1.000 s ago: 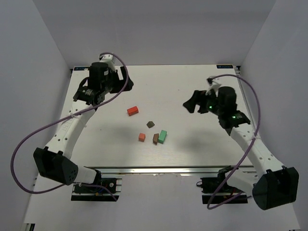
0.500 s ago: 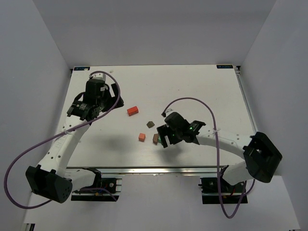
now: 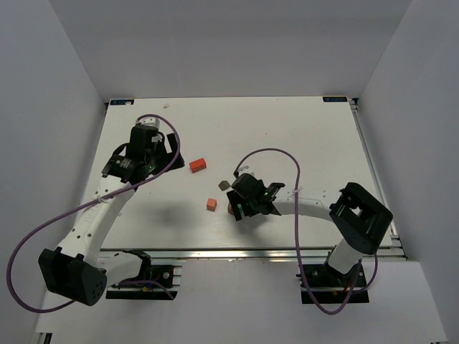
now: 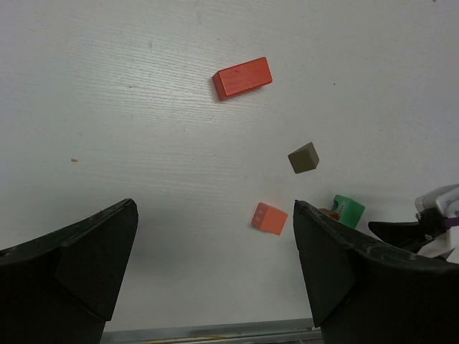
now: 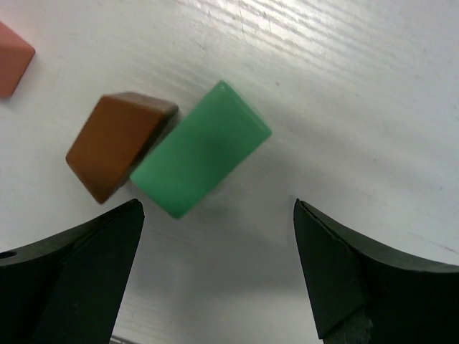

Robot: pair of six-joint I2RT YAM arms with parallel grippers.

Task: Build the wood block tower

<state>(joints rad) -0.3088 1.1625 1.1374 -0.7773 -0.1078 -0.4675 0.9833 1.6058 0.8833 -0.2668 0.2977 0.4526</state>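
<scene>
On my top view the right gripper point(image 3: 240, 208) sits low over the cluster of blocks just below the centre of the frame. Its jaws are spread wide and grasp nothing. Through its wrist camera I see the green slab point(image 5: 201, 149) lying flat and skewed in the upper middle of the frame, just past the two dark fingertips. A brown piece point(image 5: 118, 143) touches the slab's left side, and a corner of the orange cube point(image 5: 11, 61) shows at the upper left edge.

The left gripper point(image 4: 214, 208) hangs over the left half of the table point(image 3: 287, 129) — released as well, with bare tabletop between its fingers. Its camera shows the red piece point(image 4: 242, 77) alone near the top centre and a darker brown piece point(image 4: 303, 158) at centre right. The orange cube is lower down, just inside the right finger, and the green slab peeks out beside that finger.

All the pieces lie loose and well apart from the red one — no tower stands yet.
</scene>
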